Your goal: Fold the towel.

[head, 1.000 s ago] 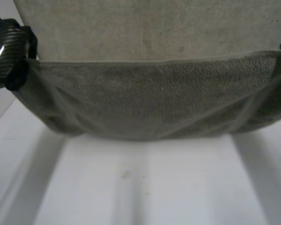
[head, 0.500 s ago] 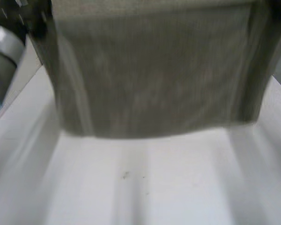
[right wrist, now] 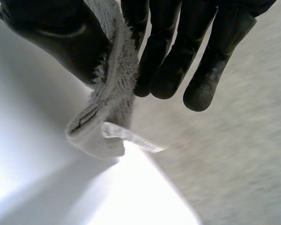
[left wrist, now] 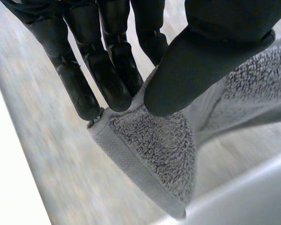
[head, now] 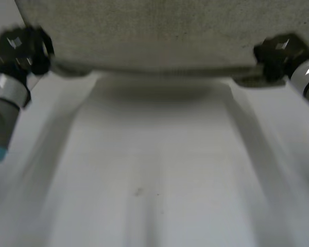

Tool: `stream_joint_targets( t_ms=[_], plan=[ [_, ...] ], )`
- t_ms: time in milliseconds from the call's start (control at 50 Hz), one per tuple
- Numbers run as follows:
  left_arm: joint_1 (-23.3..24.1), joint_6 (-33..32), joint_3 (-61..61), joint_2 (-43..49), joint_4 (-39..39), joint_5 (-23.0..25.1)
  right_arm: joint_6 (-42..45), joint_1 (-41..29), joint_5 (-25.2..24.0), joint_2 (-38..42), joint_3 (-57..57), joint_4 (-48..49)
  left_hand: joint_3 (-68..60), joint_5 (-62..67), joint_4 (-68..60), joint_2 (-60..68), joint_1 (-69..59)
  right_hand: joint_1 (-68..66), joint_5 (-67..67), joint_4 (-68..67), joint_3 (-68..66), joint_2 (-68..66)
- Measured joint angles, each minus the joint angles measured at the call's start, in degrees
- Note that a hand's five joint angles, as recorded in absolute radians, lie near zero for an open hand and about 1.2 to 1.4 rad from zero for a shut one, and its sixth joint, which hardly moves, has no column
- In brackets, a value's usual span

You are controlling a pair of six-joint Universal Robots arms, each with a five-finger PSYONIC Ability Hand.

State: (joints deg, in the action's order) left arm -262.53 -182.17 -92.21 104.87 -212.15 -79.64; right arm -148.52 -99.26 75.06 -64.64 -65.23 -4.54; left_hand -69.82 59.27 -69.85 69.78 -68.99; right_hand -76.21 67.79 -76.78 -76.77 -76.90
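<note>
A grey towel (head: 149, 36) is held in the air over the far part of the white table (head: 154, 180) in the head view, its near edge running between the two hands. My left hand (head: 23, 49) is at the towel's near left corner. In the left wrist view its thumb (left wrist: 196, 70) and fingers (left wrist: 107, 79) pinch that corner of the towel (left wrist: 154, 150). My right hand (head: 278, 51) is at the near right corner. The right wrist view has its thumb (right wrist: 61, 33) and fingers (right wrist: 178, 56) pinching the towel's corner (right wrist: 110, 93), and a white label (right wrist: 131, 137) hangs from it.
The white table stretches bare in front of the towel towards the near edge. My left forearm (head: 2, 108) with its grey joint and light-blue cap comes in at the left, and my right forearm (head: 306, 77) at the right.
Both hands have carried the held towel edge away from the camera and down. The hanging fold that filled the middle a second ago has now swung up and away, still in the air over the far part.
</note>
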Motion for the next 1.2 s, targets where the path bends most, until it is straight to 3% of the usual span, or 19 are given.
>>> stream_joint_targets(
  t_ms=[140,240,400,540,620,700,800,880,1000,1200],
  plan=[
    [-1.20,-3.26,-14.66,6.52,-8.93,2.95,7.25,-0.74,-2.24,4.71,-18.18,9.83,0.00,0.00,-0.01,0.00,0.00,0.00,0.00,0.00,0.00,0.00],
    [-1.96,-8.18,-19.26,6.87,-8.75,3.21,13.74,-1.09,-1.44,4.96,-24.62,11.56,0.00,0.00,-0.01,0.00,0.00,0.00,0.00,0.00,0.00,0.00],
    [-3.28,-16.78,-25.60,-3.76,-1.25,3.17,20.13,0.29,-0.05,-6.25,-29.64,3.05,0.00,0.01,-0.01,0.00,0.00,0.00,0.00,0.00,0.00,0.00],
    [-4.81,-22.48,-30.74,-22.71,13.42,3.61,27.18,6.52,-0.98,-17.61,-30.05,-15.95,0.00,0.00,-0.01,0.00,0.00,0.00,0.00,0.00,0.00,0.00],
    [-6.15,-24.10,-31.47,-30.61,21.21,6.67,30.55,8.88,-2.46,-21.89,-28.54,-22.89,0.00,0.01,-0.02,0.00,0.00,0.00,0.00,0.00,0.00,0.00],
    [-7.42,-24.25,-30.65,-31.09,21.89,10.68,30.83,9.27,-3.06,-20.80,-26.50,-22.51,0.00,0.01,-0.02,0.00,0.00,0.00,0.00,0.00,0.00,0.00],
    [-7.78,-23.83,-27.06,-22.61,15.40,13.91,28.52,8.08,-1.66,-13.69,-21.72,-17.01,0.00,0.01,-0.02,0.00,0.00,0.00,0.00,0.00,0.00,0.00],
    [-5.14,-23.64,-20.18,-10.65,8.82,13.72,26.39,5.30,2.25,-6.18,-16.38,-12.55,0.00,0.00,-0.03,0.00,0.00,0.00,0.05,0.00,0.00,0.00],
    [0.64,-23.63,-4.00,8.25,5.21,8.94,24.29,1.34,8.39,4.88,-7.31,-8.14,0.00,0.01,-0.02,0.00,0.00,0.00,0.14,0.00,0.00,0.00],
    [3.99,-23.52,15.91,26.40,5.69,4.88,20.90,-1.06,10.90,15.26,2.24,0.35,0.00,0.01,-0.03,0.00,-0.05,0.23,-0.37,0.30,0.24,0.31]
  ],
)
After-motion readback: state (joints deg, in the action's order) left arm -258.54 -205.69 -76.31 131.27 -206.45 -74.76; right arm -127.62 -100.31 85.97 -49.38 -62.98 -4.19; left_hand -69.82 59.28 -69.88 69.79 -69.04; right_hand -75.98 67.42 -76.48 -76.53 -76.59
